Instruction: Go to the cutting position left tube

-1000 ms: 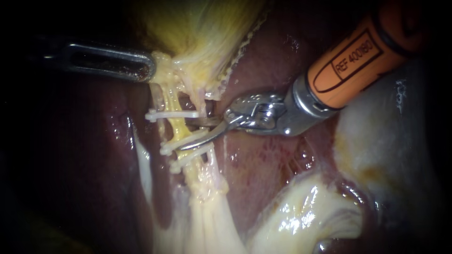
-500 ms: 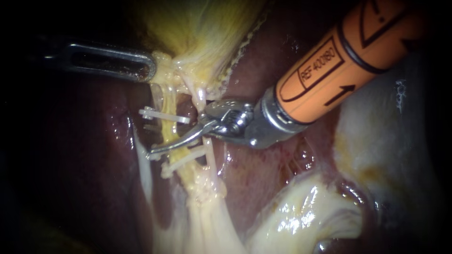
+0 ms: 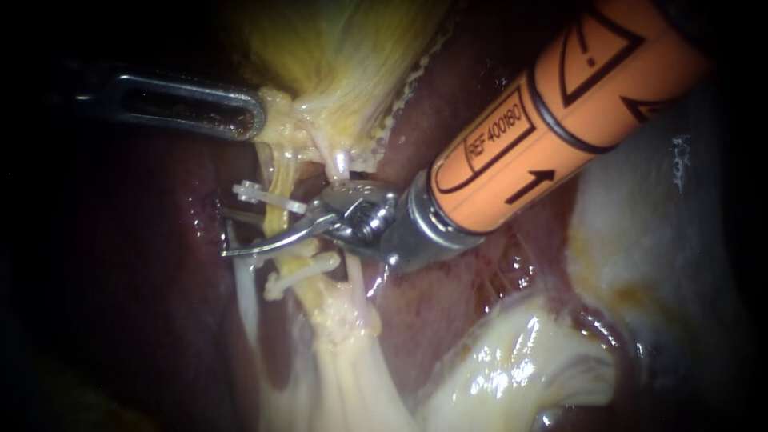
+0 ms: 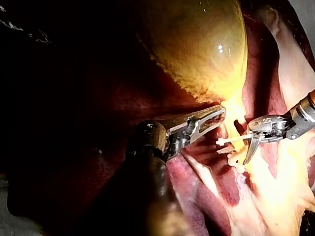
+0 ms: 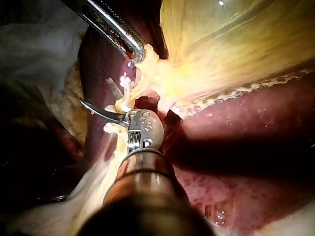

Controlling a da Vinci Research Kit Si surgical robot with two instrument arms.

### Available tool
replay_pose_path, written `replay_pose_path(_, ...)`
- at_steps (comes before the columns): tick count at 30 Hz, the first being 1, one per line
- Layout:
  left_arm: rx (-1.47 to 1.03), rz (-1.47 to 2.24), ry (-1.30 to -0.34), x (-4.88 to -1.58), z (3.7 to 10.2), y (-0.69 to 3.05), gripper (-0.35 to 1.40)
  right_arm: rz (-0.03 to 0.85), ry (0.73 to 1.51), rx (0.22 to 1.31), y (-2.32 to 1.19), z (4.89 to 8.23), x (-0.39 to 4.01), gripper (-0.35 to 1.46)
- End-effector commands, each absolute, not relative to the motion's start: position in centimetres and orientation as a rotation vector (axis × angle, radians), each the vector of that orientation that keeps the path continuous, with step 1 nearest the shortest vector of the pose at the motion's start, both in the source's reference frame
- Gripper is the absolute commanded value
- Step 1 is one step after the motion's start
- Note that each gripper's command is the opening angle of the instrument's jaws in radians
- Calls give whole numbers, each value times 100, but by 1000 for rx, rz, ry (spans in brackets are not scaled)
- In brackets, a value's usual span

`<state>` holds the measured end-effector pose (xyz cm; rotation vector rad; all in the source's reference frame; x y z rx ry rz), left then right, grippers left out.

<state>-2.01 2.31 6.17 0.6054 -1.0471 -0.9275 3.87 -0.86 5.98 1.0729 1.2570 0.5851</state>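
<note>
My right instrument (image 3: 230, 234), on an orange shaft, has two thin curved blades that stand open astride the yellow left tube (image 3: 278, 218). The blades lie between the upper white clip (image 3: 268, 197) and the lower white clips (image 3: 298, 266). The right wrist view shows one blade (image 5: 98, 111) reaching past the tube. A thinner pale right tube (image 3: 339, 164) runs behind the instrument's wrist. My left instrument (image 3: 254, 118), a slotted jaw, is shut on the gallbladder (image 3: 336, 56) at its yellow neck, which it holds taut; in the left wrist view its jaws (image 4: 216, 114) bite that tissue.
Dark red liver (image 3: 448, 280) lies under and around the tubes. Pale glistening fatty tissue (image 3: 512, 360) sits at the lower right, and a whitish strand bundle (image 3: 344, 360) runs down from the clips.
My right instrument has advanced leftward; its open blades slid from beside the tube to across it, between the clips. The upper clip has been nudged left. The left instrument has not moved.
</note>
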Motion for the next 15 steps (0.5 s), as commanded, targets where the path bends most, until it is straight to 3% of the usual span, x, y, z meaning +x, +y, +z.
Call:
replay_pose_path(1,606,-927,-1047,-201,617,231,-35,588,1267,1081,-83,591,387,129)
replay_pose_path(7,606,-927,-1047,-201,617,231,-35,602,1289,1100,-74,568,385,129)
replay_pose_path(15,606,-927,-1047,-200,617,231,-35,602,1289,1100,-74,570,383,127)
